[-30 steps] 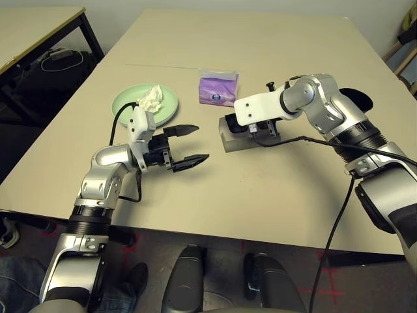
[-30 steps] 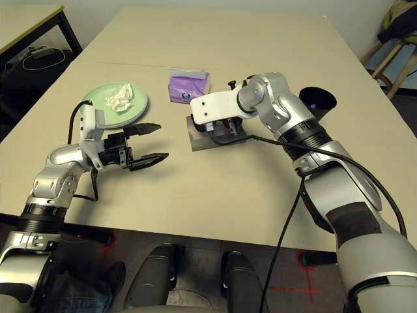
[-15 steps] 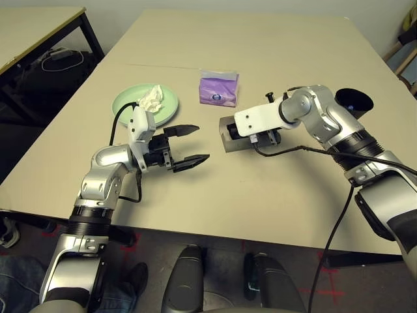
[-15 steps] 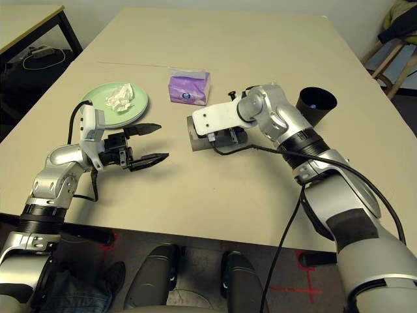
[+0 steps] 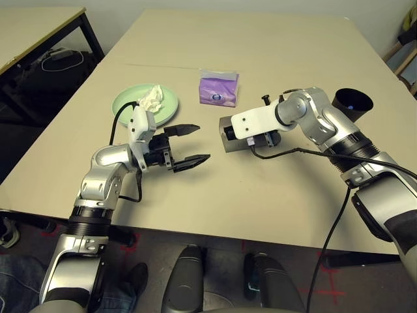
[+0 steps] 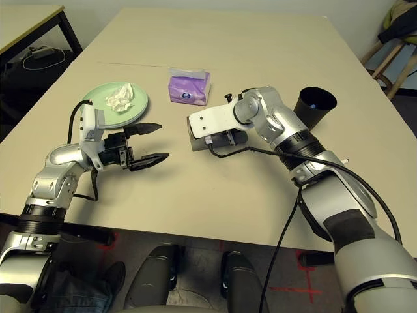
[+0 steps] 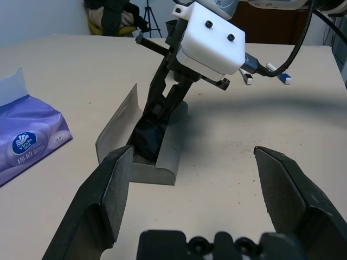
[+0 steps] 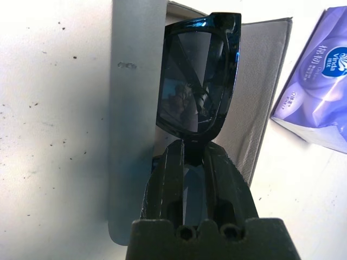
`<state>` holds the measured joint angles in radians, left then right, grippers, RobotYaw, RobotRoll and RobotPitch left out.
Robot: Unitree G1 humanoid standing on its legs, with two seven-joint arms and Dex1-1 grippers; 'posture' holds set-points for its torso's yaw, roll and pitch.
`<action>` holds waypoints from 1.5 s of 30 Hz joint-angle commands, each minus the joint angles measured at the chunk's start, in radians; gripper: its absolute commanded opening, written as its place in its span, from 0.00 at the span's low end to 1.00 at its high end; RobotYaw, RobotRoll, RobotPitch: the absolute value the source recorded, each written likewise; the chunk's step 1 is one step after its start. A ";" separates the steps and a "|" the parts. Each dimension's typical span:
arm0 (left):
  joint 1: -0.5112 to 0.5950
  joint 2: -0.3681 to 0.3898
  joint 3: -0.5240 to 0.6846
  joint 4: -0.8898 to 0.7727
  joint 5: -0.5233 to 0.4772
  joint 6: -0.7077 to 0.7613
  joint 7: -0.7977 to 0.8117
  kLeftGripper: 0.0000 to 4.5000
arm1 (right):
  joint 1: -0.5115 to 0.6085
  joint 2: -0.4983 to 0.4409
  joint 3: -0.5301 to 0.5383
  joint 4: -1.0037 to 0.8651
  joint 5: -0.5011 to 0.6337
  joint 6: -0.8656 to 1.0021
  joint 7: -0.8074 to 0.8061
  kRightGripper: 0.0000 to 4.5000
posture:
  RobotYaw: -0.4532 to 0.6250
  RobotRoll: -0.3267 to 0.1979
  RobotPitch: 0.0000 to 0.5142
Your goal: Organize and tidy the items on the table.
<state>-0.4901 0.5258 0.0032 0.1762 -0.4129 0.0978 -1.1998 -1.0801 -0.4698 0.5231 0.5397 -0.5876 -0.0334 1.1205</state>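
Since one second ago, the right arm has come lower and closer to the table, so the black cup (image 5: 352,104) behind it is now fully visible, and the sunglasses (image 8: 198,81) now sit down inside the open glasses case (image 7: 142,142). The right gripper (image 8: 190,157) has its two fingers pressed together on the edge of the sunglasses, pinching them, and it points down into the case. This grey case lies open near the middle of the table (image 5: 260,52), with its lid standing up on one side. The left gripper (image 5: 189,143) has not changed place; it hangs just above the table at about 9 o'clock from the case, well apart from it, and its jaws are spread wide with nothing between them. The purple tissue pack (image 5: 218,89) lies at about 11 o'clock from the case, near it but not touching. The green plate (image 5: 130,103) is at about 10 o'clock from the case, beyond the left gripper, and a crumpled white tissue (image 5: 152,98) rests on it. The black cup stands upright at about 2 o'clock from the case, on the far side of the right arm. A white pen with a blue tip (image 7: 275,73) lies on the table behind the right gripper in the left wrist view.
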 commanded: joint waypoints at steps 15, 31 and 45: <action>0.007 -0.003 -0.007 0.002 0.002 0.000 -0.002 1.00 | -0.006 -0.011 0.003 -0.001 0.002 0.021 0.020 0.32 | 0.68 0.62 0.21; 0.011 -0.001 -0.006 0.015 0.002 0.002 -0.008 1.00 | 0.051 0.011 -0.184 -0.119 0.208 0.254 0.034 0.99 | 0.63 0.62 0.19; -0.055 -0.044 0.003 0.129 0.018 -0.003 0.053 1.00 | 0.453 0.029 -0.674 -0.419 0.703 0.695 -0.149 0.99 | 0.54 0.62 0.16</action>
<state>-0.5429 0.4844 0.0049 0.2906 -0.4048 0.0926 -1.1498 -0.6560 -0.4502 -0.1052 0.1481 0.0659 0.6487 1.0053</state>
